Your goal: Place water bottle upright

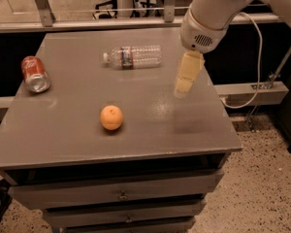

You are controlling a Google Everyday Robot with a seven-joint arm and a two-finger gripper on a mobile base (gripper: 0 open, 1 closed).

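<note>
The water bottle (134, 56) lies on its side near the back middle of the grey table (150, 130), with its white cap pointing left and its red-and-dark label band near the neck. My gripper (185, 77) hangs from the white arm (211, 13) above the right part of the table. It is to the right of the bottle and slightly nearer the front, apart from it and holding nothing I can see.
A red soda can (35, 74) lies on its side at the table's left. An orange (111, 117) sits front of centre. Drawers (121, 195) run under the tabletop. A white cable (254, 57) hangs at the right, and a rail (87, 18) runs behind the table.
</note>
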